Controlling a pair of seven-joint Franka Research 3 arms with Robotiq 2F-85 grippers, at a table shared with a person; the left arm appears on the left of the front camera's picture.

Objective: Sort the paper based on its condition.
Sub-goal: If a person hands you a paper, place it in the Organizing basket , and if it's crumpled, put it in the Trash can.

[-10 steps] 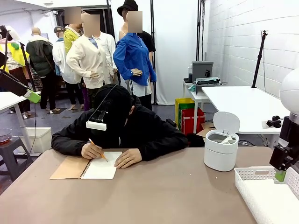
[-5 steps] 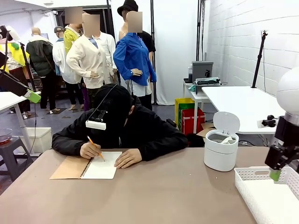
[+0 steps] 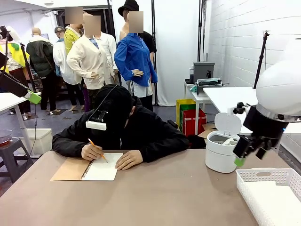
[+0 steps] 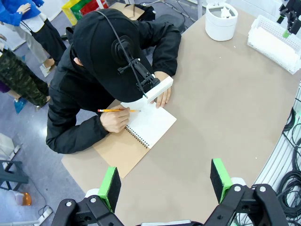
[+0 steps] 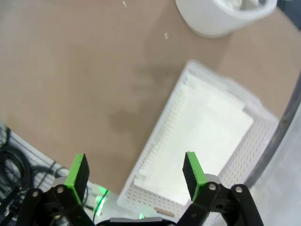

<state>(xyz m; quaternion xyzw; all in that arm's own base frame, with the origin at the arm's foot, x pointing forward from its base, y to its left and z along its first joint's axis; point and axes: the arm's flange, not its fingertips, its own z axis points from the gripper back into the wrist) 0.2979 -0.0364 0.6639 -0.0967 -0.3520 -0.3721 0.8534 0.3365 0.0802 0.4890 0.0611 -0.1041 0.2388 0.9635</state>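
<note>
Now between pieces: nothing loose on the table to sort

From the front first: finds the right gripper (image 3: 245,157) hanging in the air, spread wide and empty, just beside the round white plastic bin with a flip-up lid (image 3: 218,160) and above the far corner of the white perforated plastic basket (image 3: 258,175); shows crumpled white paper balls (image 3: 226,140) already inside the bin and smooth white paper sheets (image 3: 277,202) lying flat in the basket; shows a person in black (image 3: 141,134) at the far side, bent over a spiral-bound notebook with a tan cover (image 3: 101,169), writing with an orange pencil (image 3: 98,151); finds no loose paper on the brown tabletop (image 3: 164,197).

From the left wrist next: looks down from high up on the same person and notebook; puts the left gripper (image 4: 164,167) well above the table, spread apart, with nothing between the green pads (image 4: 110,186); catches the bin and basket far off at the table's other end.

From the right wrist last: looks down between wide-open fingers at the basket with its flat sheets, and at the bin's rim beyond, with wrinkled bits inside.

Judging by all that: seems a pause between picks, with both sorts already in their places; calls next for a fresh piece from the person's side, then a look at its condition; basket if flat, bin if crumpled; calls too for a reach well clear of the writing hand.
</note>
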